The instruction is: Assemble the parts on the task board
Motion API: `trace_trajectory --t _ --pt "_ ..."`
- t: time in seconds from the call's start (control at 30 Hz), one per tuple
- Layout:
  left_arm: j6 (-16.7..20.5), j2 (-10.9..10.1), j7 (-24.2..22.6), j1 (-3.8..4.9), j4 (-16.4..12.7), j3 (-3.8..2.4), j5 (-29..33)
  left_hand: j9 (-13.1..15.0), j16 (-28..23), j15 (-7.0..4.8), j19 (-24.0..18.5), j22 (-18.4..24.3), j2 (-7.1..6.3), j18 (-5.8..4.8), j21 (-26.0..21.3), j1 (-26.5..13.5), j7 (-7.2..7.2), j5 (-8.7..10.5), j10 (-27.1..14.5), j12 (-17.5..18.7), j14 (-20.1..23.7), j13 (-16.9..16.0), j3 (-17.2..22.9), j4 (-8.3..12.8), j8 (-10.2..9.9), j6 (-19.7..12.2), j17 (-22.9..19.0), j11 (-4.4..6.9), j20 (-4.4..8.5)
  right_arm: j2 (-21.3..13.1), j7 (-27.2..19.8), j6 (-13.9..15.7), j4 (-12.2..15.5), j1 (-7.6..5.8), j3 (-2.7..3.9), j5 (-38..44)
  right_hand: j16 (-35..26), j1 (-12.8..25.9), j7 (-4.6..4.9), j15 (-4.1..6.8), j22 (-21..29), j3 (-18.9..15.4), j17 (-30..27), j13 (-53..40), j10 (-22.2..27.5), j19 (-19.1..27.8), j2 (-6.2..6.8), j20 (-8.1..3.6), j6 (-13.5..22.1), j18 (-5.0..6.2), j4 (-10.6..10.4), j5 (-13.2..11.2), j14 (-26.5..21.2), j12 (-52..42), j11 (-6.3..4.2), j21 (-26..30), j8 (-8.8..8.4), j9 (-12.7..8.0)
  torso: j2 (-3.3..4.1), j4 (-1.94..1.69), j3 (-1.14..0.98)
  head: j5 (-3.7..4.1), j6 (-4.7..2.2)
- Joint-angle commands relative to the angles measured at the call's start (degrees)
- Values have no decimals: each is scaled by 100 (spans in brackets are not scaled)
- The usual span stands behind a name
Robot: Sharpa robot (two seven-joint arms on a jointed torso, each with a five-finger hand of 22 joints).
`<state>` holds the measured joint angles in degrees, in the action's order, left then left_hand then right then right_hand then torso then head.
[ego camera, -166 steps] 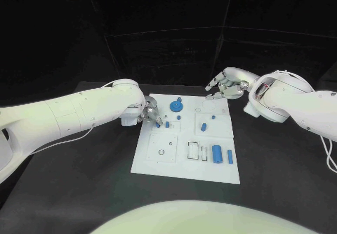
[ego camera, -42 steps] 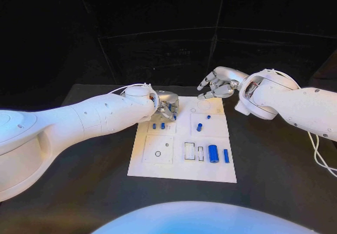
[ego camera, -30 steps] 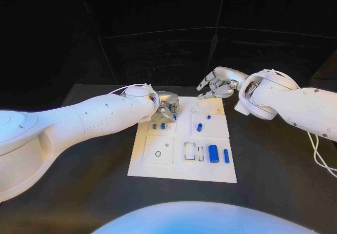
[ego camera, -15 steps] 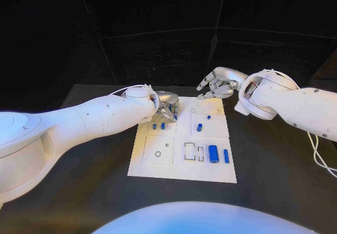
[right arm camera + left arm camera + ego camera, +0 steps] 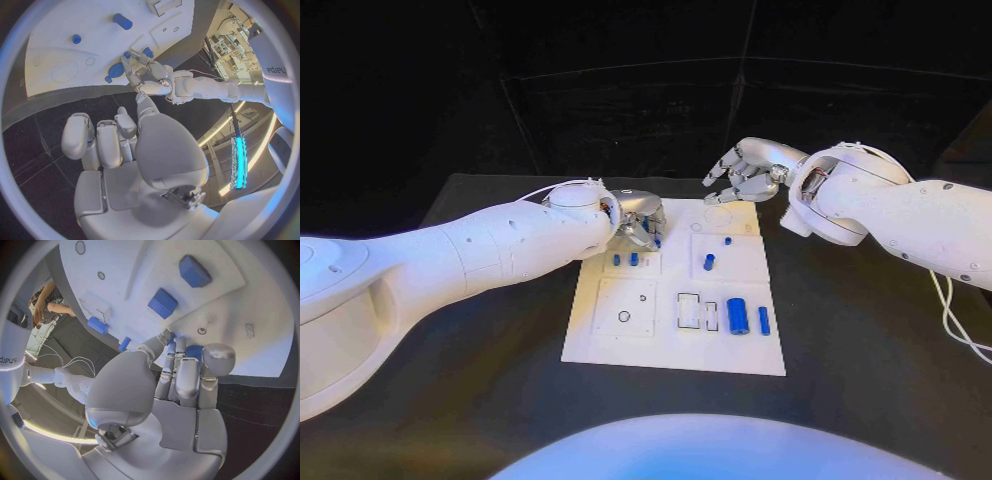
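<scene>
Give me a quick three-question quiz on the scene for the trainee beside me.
1. True or false: the thick blue cylinder lies off the white rectangular task board.
2. Where is the silver left hand?
A. over the board's far left part
B. at the board's near edge
C. off the black table
3. Fill in: the small blue part lifted off the board is gripped by the ___ hand, while the silver right hand holds nothing.

Key: 1 false, it lies on the board's near right part. 2 A. 3 left.
</scene>
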<state>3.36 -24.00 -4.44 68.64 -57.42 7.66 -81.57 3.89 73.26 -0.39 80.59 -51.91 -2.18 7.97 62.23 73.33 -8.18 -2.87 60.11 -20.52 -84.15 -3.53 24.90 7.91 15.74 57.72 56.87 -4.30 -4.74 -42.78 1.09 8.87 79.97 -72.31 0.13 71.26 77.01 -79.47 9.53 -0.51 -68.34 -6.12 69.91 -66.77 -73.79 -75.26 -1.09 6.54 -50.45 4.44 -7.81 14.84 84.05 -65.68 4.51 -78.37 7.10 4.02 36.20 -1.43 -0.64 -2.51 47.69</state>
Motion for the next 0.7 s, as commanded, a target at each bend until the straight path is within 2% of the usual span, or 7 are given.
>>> trace_trajectory --t 0.03,0.2,0.4,0.47,0.6,0.7 --pt "169 -97 -84 -19 -112 7 186 -1 26 -43 41 -7 52 -83 24 -3 -6 -12 51 17 -52 -11 62 13 -36 56 -11 -2 -15 -3 -48 26 9 -11 4 14 -34 -11 0 53 5 -13 7 -6 24 35 -39 -19 -3 46 -10 16 177 -15 -10 35 18 -3 -1 -3 -4 -21 -12" --pt "281 -201 -117 -3 -268 -117 288 -1 34 -40 43 -14 45 -83 28 -4 -11 -14 75 48 -52 -12 107 30 -55 75 -17 -2 -13 -4 -51 28 5 -11 4 14 -34 -11 0 53 5 -13 7 -6 24 35 -39 -19 -3 46 -10 16 177 -15 -10 35 18 -3 2 3 1 -30 -25" --pt "278 -332 -145 5 -462 -324 331 -2 35 -40 44 -17 36 -83 30 -9 -11 -13 88 70 -50 -12 133 40 -69 85 -29 -2 -12 -9 -51 29 -3 -11 4 14 -34 -11 0 53 5 -13 7 -6 24 35 -39 -19 -3 46 -10 16 177 -15 -10 35 18 -3 1 4 -3 -33 -30" --pt "262 -404 -141 15 -551 -412 337 -2 36 -40 44 -21 25 -84 32 -14 -10 -13 97 84 -49 -12 146 48 -78 91 -36 -2 -12 -14 -48 30 -6 -11 4 14 -34 -11 0 53 5 -13 7 -6 24 35 -39 -19 -3 46 -10 16 177 -15 -10 35 18 -3 1 -3 -7 -41 -37" --pt "209 -529 -112 36 -664 -506 342 -1 36 -40 44 -23 20 -84 32 -20 -10 -13 106 92 -48 -12 155 50 -83 99 -43 -2 -12 -17 -47 30 -9 -11 4 14 -34 -11 0 53 5 -13 7 -6 24 35 -39 -19 -3 46 -10 16 177 -15 -10 35 18 -3 -1 -4 -6 -56 -53" --pt "118 -629 -68 49 -712 -541 364 0 37 -40 44 -28 10 -85 35 -33 -8 -12 120 104 -46 -13 164 52 -89 112 -50 -2 -12 -21 -46 30 -10 -11 4 14 -34 -11 0 53 5 -13 7 -6 24 35 -39 -19 -3 46 -10 16 177 -15 -10 35 18 -3 1 -1 -4 -60 -61"
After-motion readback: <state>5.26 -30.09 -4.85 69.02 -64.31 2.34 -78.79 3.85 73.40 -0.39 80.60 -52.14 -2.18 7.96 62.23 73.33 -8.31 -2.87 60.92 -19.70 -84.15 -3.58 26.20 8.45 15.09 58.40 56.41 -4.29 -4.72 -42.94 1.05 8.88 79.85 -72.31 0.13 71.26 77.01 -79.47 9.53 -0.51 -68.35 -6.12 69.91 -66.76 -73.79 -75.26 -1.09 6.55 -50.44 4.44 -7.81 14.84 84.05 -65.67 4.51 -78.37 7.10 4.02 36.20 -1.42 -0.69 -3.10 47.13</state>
